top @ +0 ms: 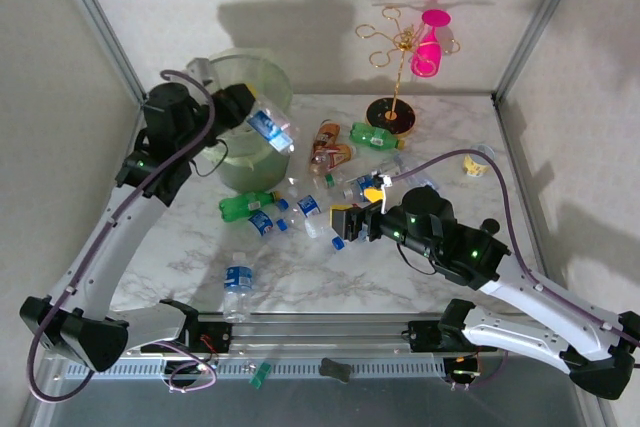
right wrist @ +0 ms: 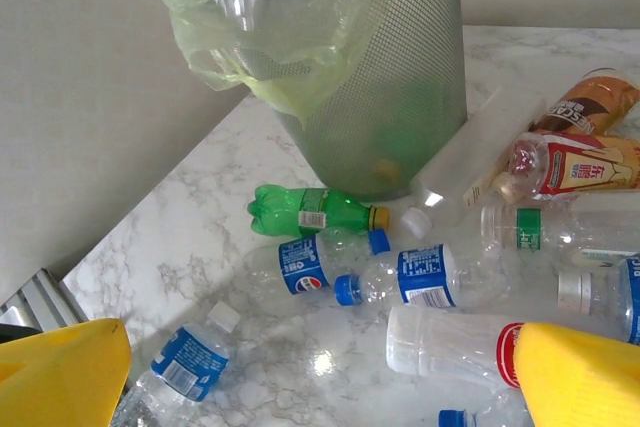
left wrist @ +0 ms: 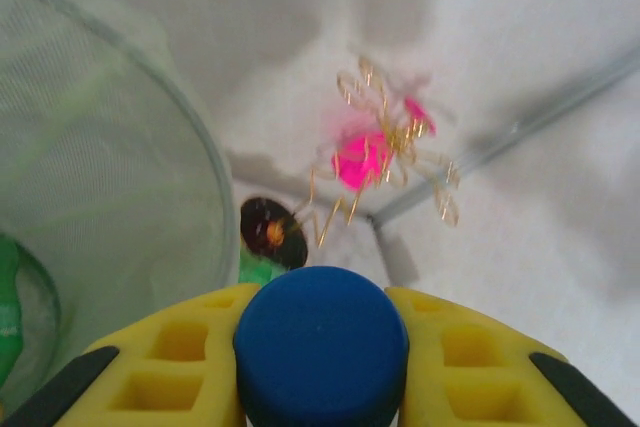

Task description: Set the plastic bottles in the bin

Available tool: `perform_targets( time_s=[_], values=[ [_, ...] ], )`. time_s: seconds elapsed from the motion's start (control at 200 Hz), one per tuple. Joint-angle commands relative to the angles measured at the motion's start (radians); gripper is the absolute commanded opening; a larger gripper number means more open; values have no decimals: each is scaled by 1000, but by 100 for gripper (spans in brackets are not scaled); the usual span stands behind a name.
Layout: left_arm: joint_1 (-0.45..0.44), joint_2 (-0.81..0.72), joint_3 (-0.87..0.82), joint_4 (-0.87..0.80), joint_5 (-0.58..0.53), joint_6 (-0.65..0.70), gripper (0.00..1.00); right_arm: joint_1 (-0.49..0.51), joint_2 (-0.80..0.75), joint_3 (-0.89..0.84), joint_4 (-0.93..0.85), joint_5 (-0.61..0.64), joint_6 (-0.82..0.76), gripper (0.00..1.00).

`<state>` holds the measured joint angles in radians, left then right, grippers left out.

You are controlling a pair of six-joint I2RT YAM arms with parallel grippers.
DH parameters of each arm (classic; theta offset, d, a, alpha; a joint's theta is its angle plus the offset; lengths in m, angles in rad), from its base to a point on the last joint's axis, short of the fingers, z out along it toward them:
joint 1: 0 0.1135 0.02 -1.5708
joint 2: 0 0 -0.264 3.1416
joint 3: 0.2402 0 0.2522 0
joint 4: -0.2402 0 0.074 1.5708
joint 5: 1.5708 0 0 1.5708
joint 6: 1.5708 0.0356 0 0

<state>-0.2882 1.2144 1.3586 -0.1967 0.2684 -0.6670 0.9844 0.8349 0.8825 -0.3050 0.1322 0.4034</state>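
The pale green mesh bin (top: 232,169) with its bag liner stands at the back left. My left gripper (top: 255,117) is shut on the blue cap (left wrist: 320,342) of a clear blue-labelled bottle (top: 271,130), which hangs tilted over the bin's right rim. The bin's wall (left wrist: 100,197) is close on the left of the left wrist view. My right gripper (top: 355,212) hovers open over a scatter of bottles, with nothing between its yellow fingers (right wrist: 60,367). Below it lie a green bottle (right wrist: 315,212), a Pepsi bottle (right wrist: 310,267) and a white bottle (right wrist: 450,342).
A gold wire rack (top: 400,47) on a dark base holds a pink glass (top: 430,42) at the back right. A brown bottle (top: 325,137) and a green one (top: 375,135) lie near it. One small bottle (top: 238,287) lies by the near edge. Metal frame posts (top: 530,27) bound the table.
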Motion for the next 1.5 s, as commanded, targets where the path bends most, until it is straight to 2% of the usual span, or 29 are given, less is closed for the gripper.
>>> perform_targets(
  time_s=[0.0,0.105,0.235,0.416,0.551,0.866,1.297,1.342,1.387,1.422,1.462,1.492],
  values=[
    [54,0,28,122,-65,-132,0,6,-13,-15,20,24,-18,99],
    [78,27,28,172,-128,-220,0,7,-8,-8,6,75,-19,99],
    [91,71,50,158,-249,-342,0,7,-21,-5,0,119,-33,98],
    [93,134,121,6,-437,-446,0,6,-31,2,-1,141,-46,99],
    [92,180,157,-105,-504,-495,0,6,-25,6,-5,161,-57,99],
    [92,277,156,-171,-546,-510,0,6,13,9,13,162,-67,98],
    [92,389,138,-154,-564,-507,2,5,-16,-12,9,179,-55,99],
    [92,396,135,-155,-557,-515,7,5,-20,-14,8,179,-52,98],
    [92,403,132,-152,-541,-517,17,5,-22,-15,7,175,-52,98],
    [92,408,135,-154,-533,-521,33,5,-24,-15,6,173,-51,98],
    [92,414,142,-162,-526,-525,59,5,-26,-15,5,172,-49,99],
    [92,419,148,-170,-521,-523,71,5,-27,-16,3,171,-49,99]
  ],
)
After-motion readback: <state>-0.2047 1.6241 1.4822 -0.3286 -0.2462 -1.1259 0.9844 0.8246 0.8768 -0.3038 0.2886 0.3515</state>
